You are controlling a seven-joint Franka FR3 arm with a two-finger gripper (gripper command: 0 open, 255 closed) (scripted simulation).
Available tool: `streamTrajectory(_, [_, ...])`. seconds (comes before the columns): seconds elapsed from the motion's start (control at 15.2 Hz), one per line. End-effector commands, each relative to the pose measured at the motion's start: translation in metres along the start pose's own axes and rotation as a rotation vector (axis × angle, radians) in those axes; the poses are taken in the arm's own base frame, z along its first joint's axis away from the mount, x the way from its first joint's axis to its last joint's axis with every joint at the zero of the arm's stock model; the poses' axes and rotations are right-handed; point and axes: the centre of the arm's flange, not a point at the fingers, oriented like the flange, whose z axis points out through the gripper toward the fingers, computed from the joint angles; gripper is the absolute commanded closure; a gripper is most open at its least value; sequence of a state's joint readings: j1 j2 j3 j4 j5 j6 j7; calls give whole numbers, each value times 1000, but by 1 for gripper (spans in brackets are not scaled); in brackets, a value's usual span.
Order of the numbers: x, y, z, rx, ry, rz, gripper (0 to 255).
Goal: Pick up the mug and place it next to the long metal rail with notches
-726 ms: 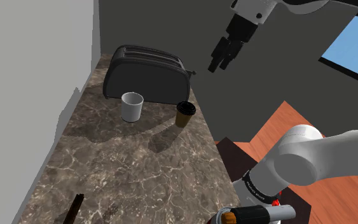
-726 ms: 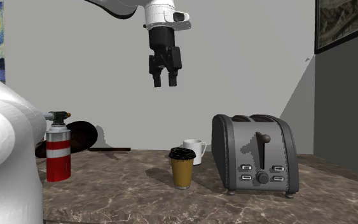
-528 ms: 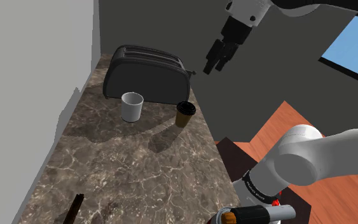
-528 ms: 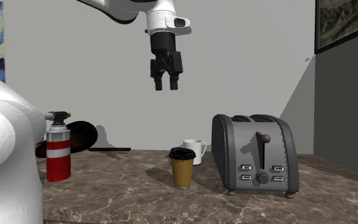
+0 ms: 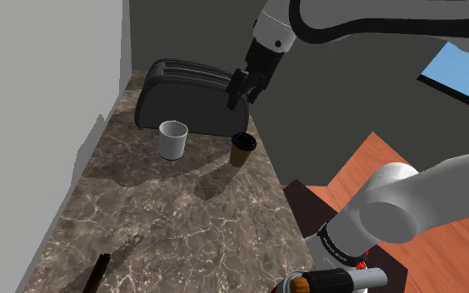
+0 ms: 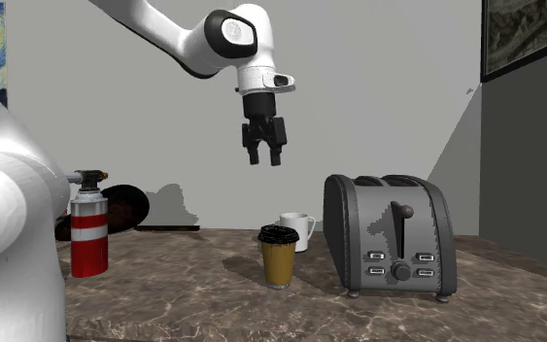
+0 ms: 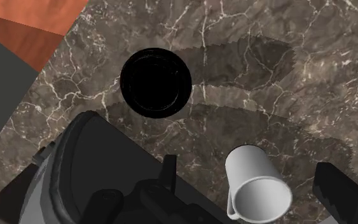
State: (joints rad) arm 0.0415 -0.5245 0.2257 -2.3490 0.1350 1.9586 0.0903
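In the shoulder view, the white mug [image 5: 172, 139] is standing upright on the marble counter [image 5: 182, 216], just beside the dark toaster [image 5: 187, 98], with a lidded paper cup [image 5: 242, 150] near it. In the second exterior view, the jaws are hanging well above the cup [image 6: 279, 256], parted and gripping nothing. In the wrist view, the mug [image 7: 257, 191] is sitting beside the toaster [image 7: 101, 172], untouched by the jaws.

The tool [image 6: 264, 160] hangs high above the counter [image 6: 184, 291], fingers [image 6: 275, 155] apart; a lidded cup [image 6: 278, 257] stands before the white mug [image 6: 297, 229], beside the toaster [image 6: 388, 236].
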Motion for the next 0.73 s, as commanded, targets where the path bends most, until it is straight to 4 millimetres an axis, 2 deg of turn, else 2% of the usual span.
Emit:
streamTrajectory(0.0, [15,-14,19,-9,5,-2,0])
streamTrajectory(0.66, [85,-87,108,-56,20,-15,0])
